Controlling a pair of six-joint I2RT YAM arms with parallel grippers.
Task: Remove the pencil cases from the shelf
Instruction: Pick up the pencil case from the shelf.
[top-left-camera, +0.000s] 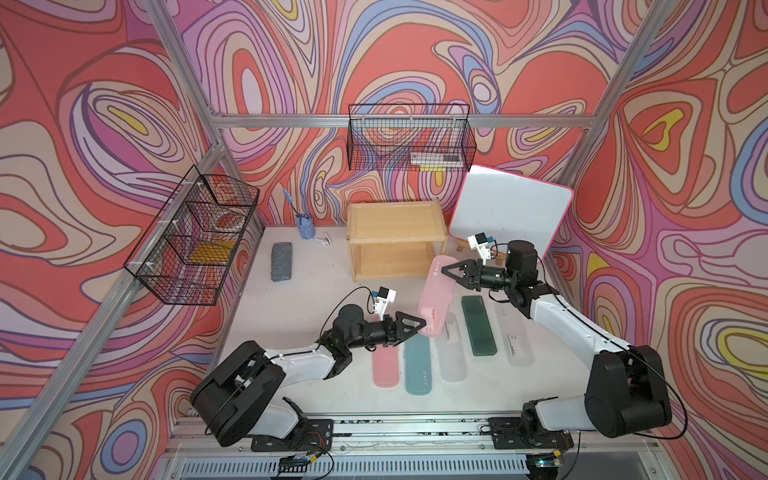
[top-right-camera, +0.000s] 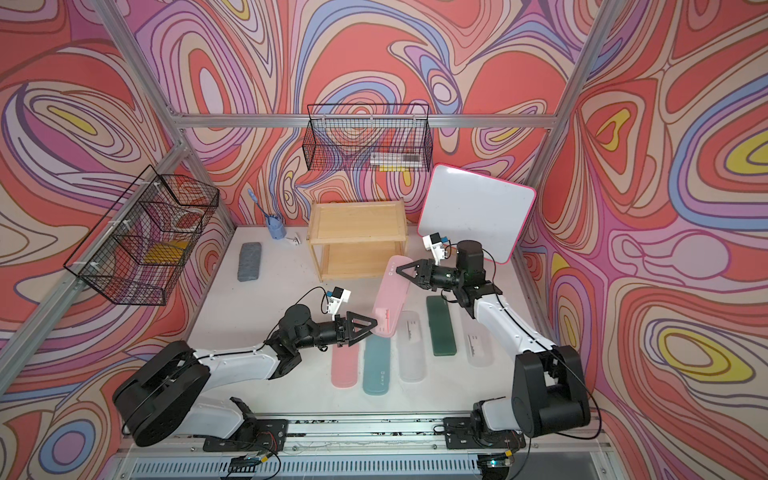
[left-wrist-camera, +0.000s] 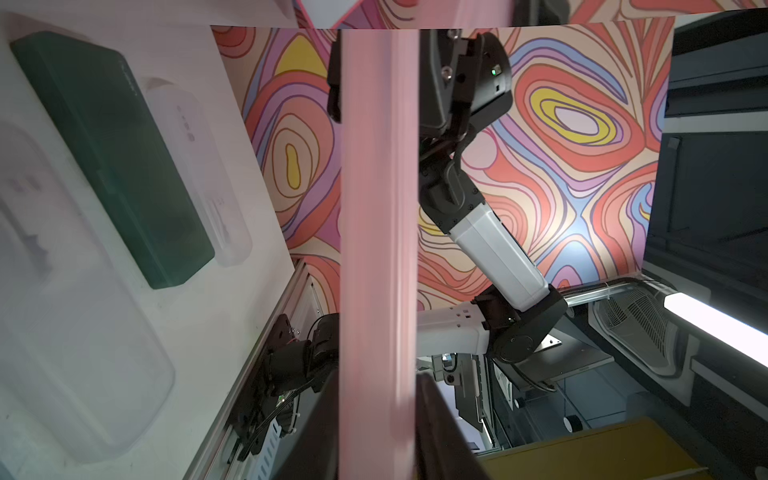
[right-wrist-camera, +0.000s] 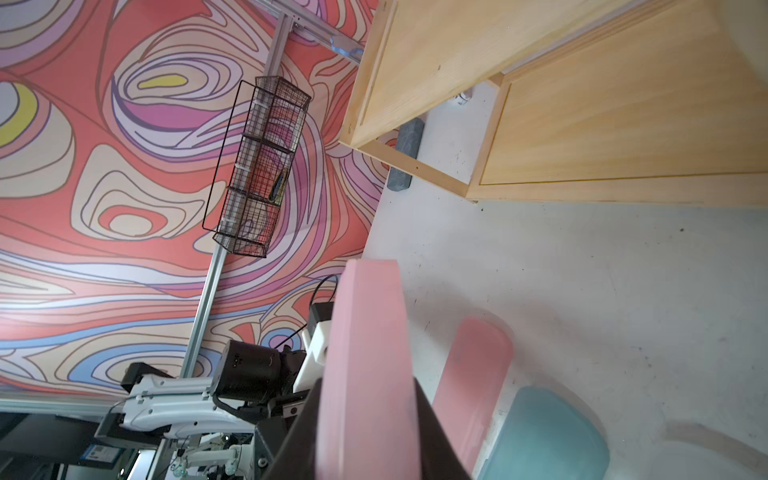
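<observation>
We are seeing the right pincer (top-left-camera: 443, 270) closed on the far end of the held pink case (top-left-camera: 436, 299). The left pincer (top-left-camera: 424, 322) is sitting at that case's near end, with jaws on either side. We are unable to tell whether it is gripping or loose. The case is hanging tilted in the air between the two pincers. Its far end is just beside the right front leg of the shelf (top-left-camera: 395, 220).

We are counting six pencil cases, all off the shelf: two pink, one teal, one dark green, two frosted clear. Five are lying flat in a row on the counter (top-left-camera: 291, 316):
- the lying pink case (top-left-camera: 385, 370)
- the teal case (top-left-camera: 417, 370), just beside it
- the middle frosted case (top-left-camera: 453, 359)
- the dark green case (top-left-camera: 478, 328)
- the end frosted case (top-left-camera: 515, 343), partly under the right arm and near the counter's right edge

The row's near ends are stopping short of the front rail.

We are also counting one grey block (top-left-camera: 281, 262), one whiteboard (top-left-camera: 509, 212) leaning behind the right arm, and two wire baskets (top-left-camera: 195, 237) (top-left-camera: 409, 141) on the walls. Open counter is stretching between the grey block and the left arm.
</observation>
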